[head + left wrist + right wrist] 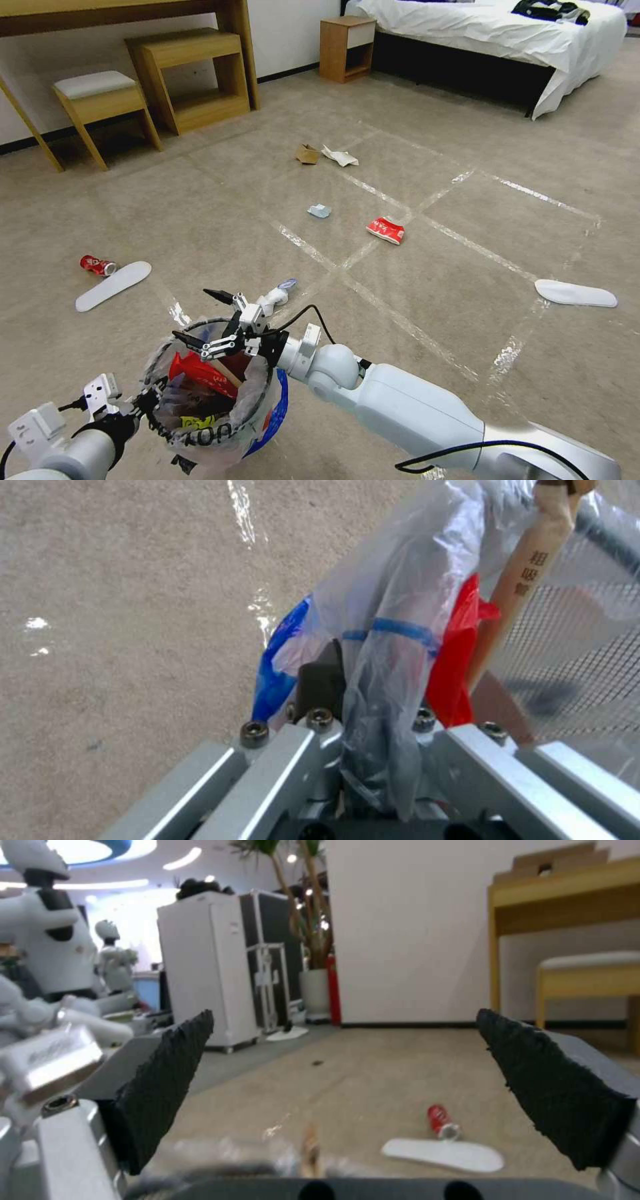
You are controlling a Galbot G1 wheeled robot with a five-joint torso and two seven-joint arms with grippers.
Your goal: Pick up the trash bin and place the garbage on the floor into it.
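Note:
The trash bin, a wire-rimmed bin lined with a clear bag, hangs low at the left, and my left gripper is shut on its rim. In the left wrist view the left gripper pinches the bag. A red wrapper and a paper-wrapped straw lie inside. My right gripper is open just over the bin's mouth with nothing between its pads. Garbage lies on the floor: a red wrapper, pale-blue paper, brown cardboard, white paper and a red can.
Two white insoles lie on the carpet, and a small white wrapper sits just beyond the right gripper. A wooden stool, shelf unit and nightstand line the far wall. A bed stands at the back right.

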